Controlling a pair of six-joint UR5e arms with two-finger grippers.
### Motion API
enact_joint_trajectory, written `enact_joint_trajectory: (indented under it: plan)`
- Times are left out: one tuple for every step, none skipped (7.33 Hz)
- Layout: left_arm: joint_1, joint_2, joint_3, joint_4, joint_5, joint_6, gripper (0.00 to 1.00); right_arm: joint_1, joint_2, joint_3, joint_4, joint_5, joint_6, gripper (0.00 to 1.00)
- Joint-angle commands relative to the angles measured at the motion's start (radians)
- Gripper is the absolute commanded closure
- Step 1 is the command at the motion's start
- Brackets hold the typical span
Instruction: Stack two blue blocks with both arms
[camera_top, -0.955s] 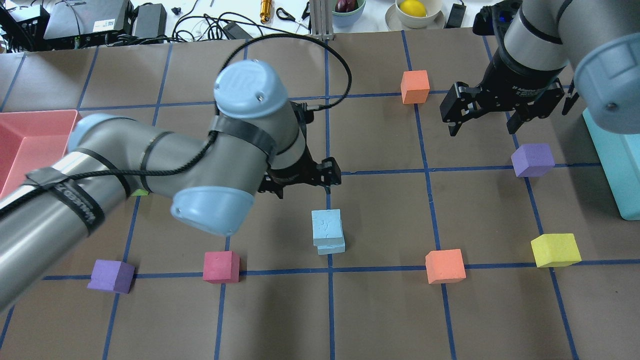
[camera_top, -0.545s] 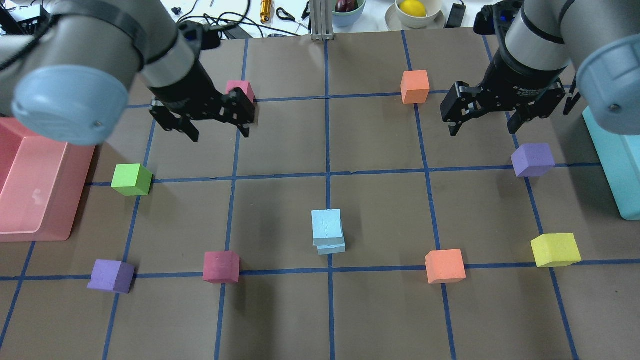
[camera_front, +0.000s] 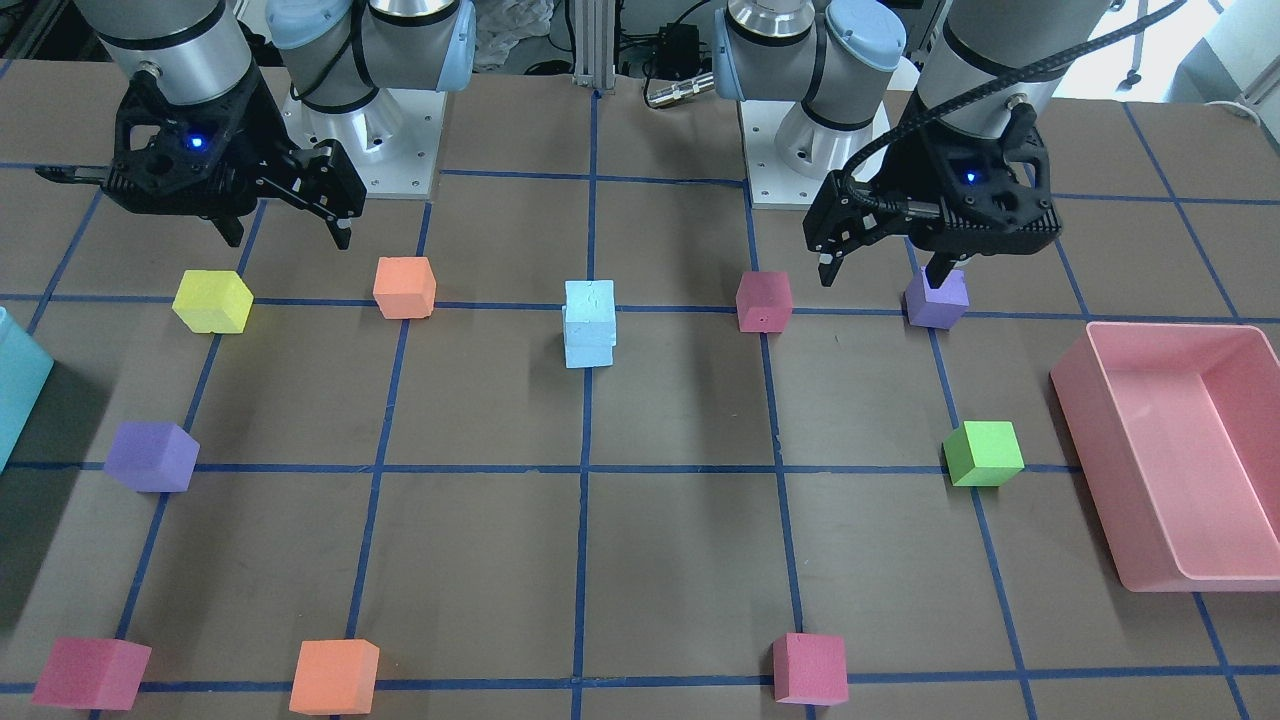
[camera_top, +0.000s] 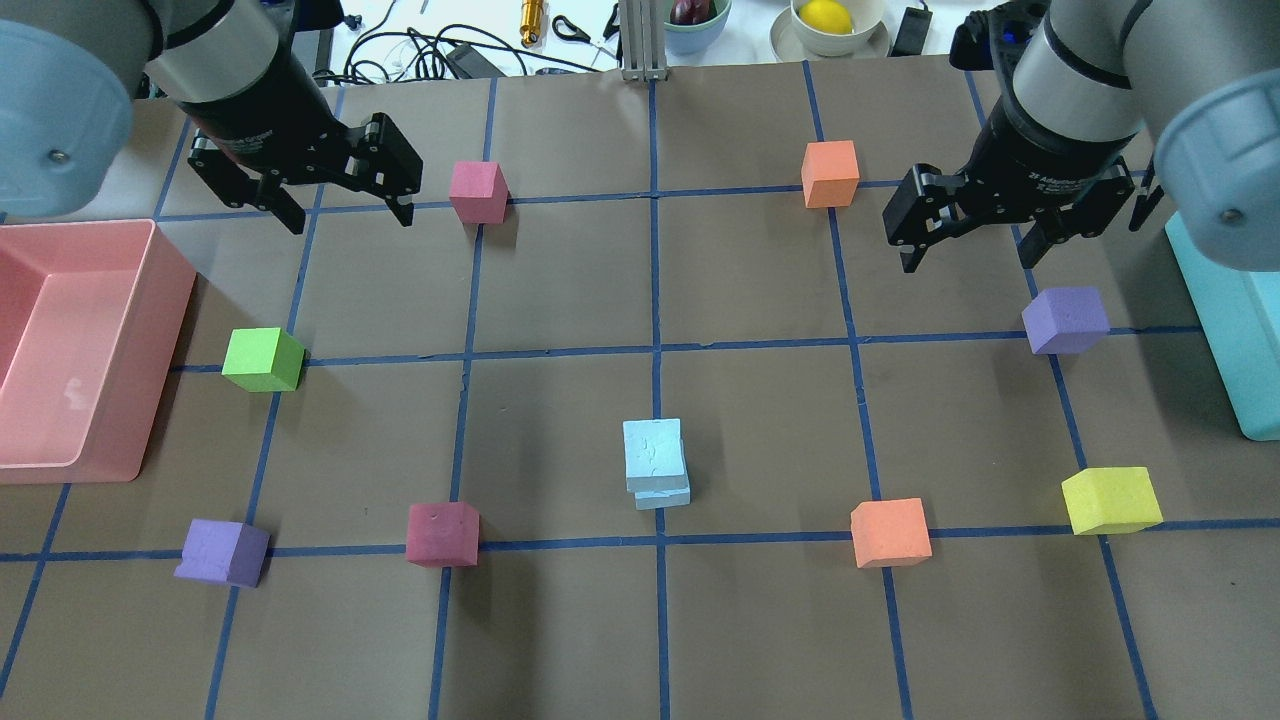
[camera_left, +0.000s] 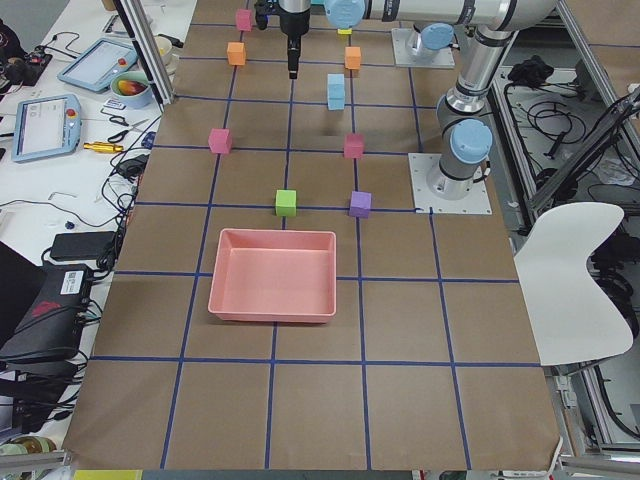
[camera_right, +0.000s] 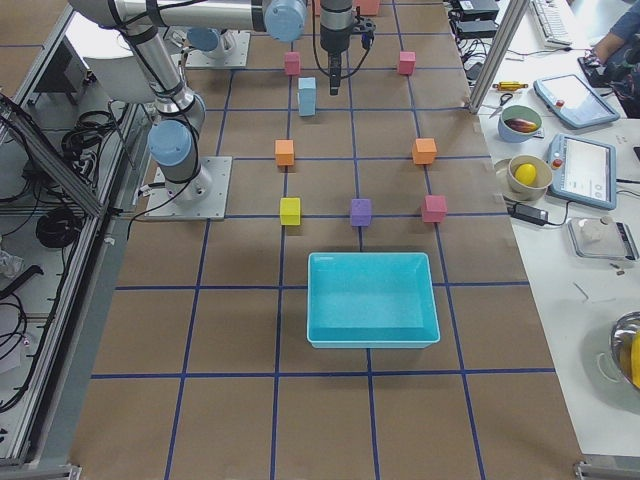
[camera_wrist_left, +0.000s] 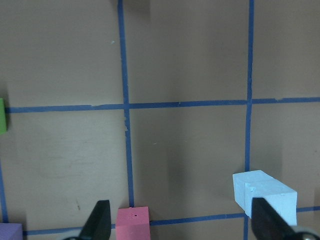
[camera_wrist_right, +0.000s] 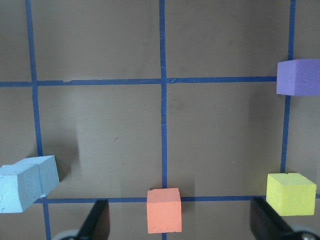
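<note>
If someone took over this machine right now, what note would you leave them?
Left hand: open, empty, above the table on its left side.
Right hand: open, empty, above the right side.
Two pale blue foam cubes: stacked near the middle, upper one slightly offset, neither hand touching.
Done: the stack. Left: seemingly nothing, beyond checking it stands.

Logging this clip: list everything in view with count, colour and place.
Blue blocks: two, pale blue, stacked at the centre.
Purple cubes: two, near left and mid right.
Orange cubes: two, far and near, right of centre.
Crimson cubes: three, far left, near left, far right corner.
Yellow cube: one, near right.
Green cube: one, mid left.
Pink bin: one, left end.
Teal bin: one, right end.
Lemon in a bowl: one, yellow, beyond the far edge.
Left gripper: black, open, above far left.
Right gripper: black, open, above far right.
</note>
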Motion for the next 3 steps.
enact_joint_trajectory:
  plan:
    - [0.001,0.023,-0.003,-0.003,0.015,0.003,0.00,0.000,-0.004,0.000,0.003,0.001,-0.002,0.00]
    - [0.001,0.025,-0.006,-0.003,0.013,0.003,0.00,0.002,-0.003,0.000,0.003,0.006,-0.002,0.00]
    - [0.001,0.026,-0.006,-0.003,0.013,0.009,0.00,0.002,0.000,0.000,0.003,0.001,-0.002,0.00]
